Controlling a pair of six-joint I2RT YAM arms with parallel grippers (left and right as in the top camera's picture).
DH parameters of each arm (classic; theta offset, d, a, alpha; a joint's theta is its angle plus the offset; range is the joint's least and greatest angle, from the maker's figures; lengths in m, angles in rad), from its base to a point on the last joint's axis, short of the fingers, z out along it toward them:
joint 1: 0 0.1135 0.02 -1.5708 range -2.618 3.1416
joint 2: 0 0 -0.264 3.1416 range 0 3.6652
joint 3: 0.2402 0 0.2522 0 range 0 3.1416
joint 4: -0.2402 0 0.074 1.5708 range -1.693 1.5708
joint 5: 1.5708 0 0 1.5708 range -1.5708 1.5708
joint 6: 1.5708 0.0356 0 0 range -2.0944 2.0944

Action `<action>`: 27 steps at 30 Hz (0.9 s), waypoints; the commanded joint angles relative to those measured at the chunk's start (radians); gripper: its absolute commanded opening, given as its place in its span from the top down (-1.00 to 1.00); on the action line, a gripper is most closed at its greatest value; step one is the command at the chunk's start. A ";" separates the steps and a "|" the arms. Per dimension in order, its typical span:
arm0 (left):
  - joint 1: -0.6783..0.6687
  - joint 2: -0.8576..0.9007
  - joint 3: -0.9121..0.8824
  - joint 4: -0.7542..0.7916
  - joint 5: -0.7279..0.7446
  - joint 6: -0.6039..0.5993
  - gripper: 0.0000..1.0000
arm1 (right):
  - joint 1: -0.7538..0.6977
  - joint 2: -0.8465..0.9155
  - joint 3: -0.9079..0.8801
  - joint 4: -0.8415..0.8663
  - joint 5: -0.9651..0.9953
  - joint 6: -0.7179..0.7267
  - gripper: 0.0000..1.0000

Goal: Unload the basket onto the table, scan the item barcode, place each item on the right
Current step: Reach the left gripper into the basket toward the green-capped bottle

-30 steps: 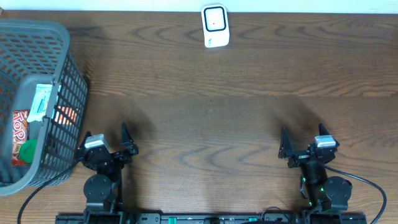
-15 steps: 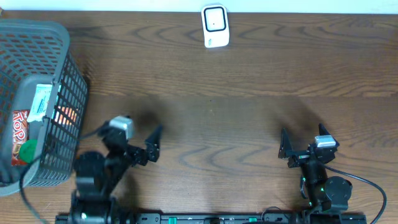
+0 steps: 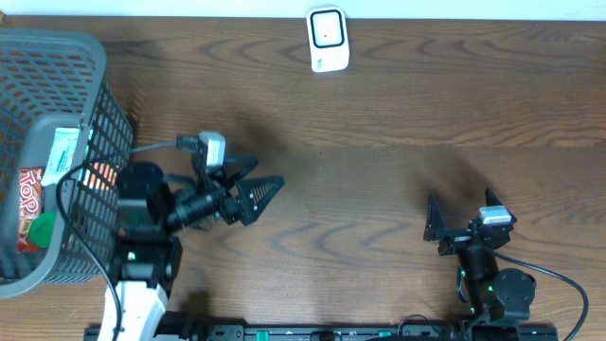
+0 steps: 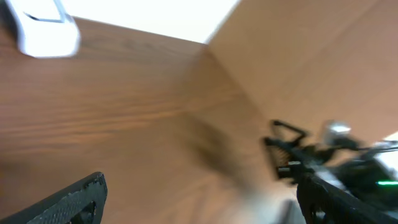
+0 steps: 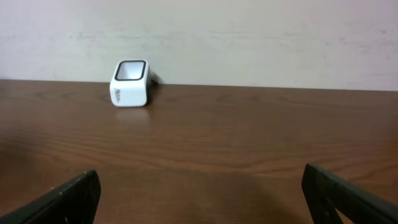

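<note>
The white barcode scanner [image 3: 329, 40] stands at the table's far edge, its dark window facing up; it also shows in the right wrist view [image 5: 130, 83] and, blurred, in the left wrist view [image 4: 43, 28]. The items lie in the grey mesh basket [image 3: 109, 114] at the left: a red packet [image 3: 30, 194], a white and teal packet [image 3: 64, 154] and something with a green cap [image 3: 43, 230]. My left gripper [image 3: 260, 185] hangs open and empty just right of the basket, pointing right. At the front right, my right gripper [image 3: 461, 210] is open and empty.
The dark wooden table [image 3: 379, 142] stretches between the basket and the right arm. An orange thing [image 3: 99, 173] shows through the basket's mesh. A pale wall [image 5: 249, 37] rises behind the scanner. The left wrist view is blurred by motion and shows the right arm [image 4: 311, 155].
My left arm has lifted from its rest at the front and swung up and to the right, gripper still open. The right arm has not moved.
</note>
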 commanded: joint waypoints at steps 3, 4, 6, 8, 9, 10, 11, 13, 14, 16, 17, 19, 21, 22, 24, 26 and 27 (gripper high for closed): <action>0.037 0.117 0.301 0.014 0.256 -0.157 -0.96 | 0.006 -0.005 -0.002 -0.004 0.001 0.014 -0.99; 0.050 0.140 0.356 0.014 0.275 -0.157 -0.96 | 0.006 -0.005 -0.002 -0.004 0.001 0.014 -0.99; 0.089 0.187 0.470 0.014 0.299 -0.161 -0.95 | 0.006 -0.005 -0.002 -0.004 0.001 0.014 -0.98; 0.139 0.228 0.573 0.014 0.297 -0.164 -0.96 | 0.006 -0.005 -0.002 -0.004 0.001 0.014 -0.98; 0.171 0.248 0.620 0.014 0.290 -0.164 -0.96 | 0.006 -0.005 -0.002 -0.004 0.001 0.014 -0.99; 0.206 0.266 0.662 0.014 0.278 -0.164 -0.95 | 0.006 -0.005 -0.002 -0.004 0.001 0.014 -0.99; 0.245 0.284 0.700 0.014 0.259 -0.169 -0.96 | 0.006 -0.005 -0.002 -0.004 0.001 0.014 -0.99; 0.323 0.311 0.752 0.010 0.194 -0.206 -0.95 | 0.006 -0.005 -0.002 -0.004 0.001 0.014 -0.99; 0.365 0.320 0.772 0.000 0.154 -0.209 -0.96 | 0.006 -0.005 -0.002 -0.004 0.002 0.014 -0.99; 0.445 0.330 0.802 -0.068 0.048 -0.201 -0.96 | 0.006 -0.005 -0.002 -0.004 0.001 0.014 -0.99; 0.484 0.330 0.814 -0.117 -0.017 -0.172 -0.96 | 0.006 -0.005 -0.002 -0.004 0.001 0.014 -0.99; 0.541 0.322 0.830 -0.230 -0.174 -0.095 -0.96 | 0.006 -0.005 -0.002 -0.004 0.002 0.014 -0.99; 0.573 0.315 0.849 -0.353 -0.352 -0.019 -0.96 | 0.006 -0.005 -0.002 -0.004 0.001 0.014 -0.99; 0.585 0.312 0.864 -0.430 -0.467 0.027 -0.96 | 0.006 -0.005 -0.002 -0.004 0.001 0.014 -0.99; 0.596 0.311 0.904 -0.583 -0.698 0.108 -0.96 | 0.006 -0.005 -0.002 -0.004 0.001 0.014 -0.98; 0.597 0.312 0.941 -0.706 -0.893 0.166 -0.96 | 0.006 -0.005 -0.002 -0.004 0.001 0.014 -0.99; 0.597 0.313 0.961 -0.767 -0.988 0.192 -0.96 | 0.006 -0.005 -0.002 -0.004 0.001 0.014 -0.99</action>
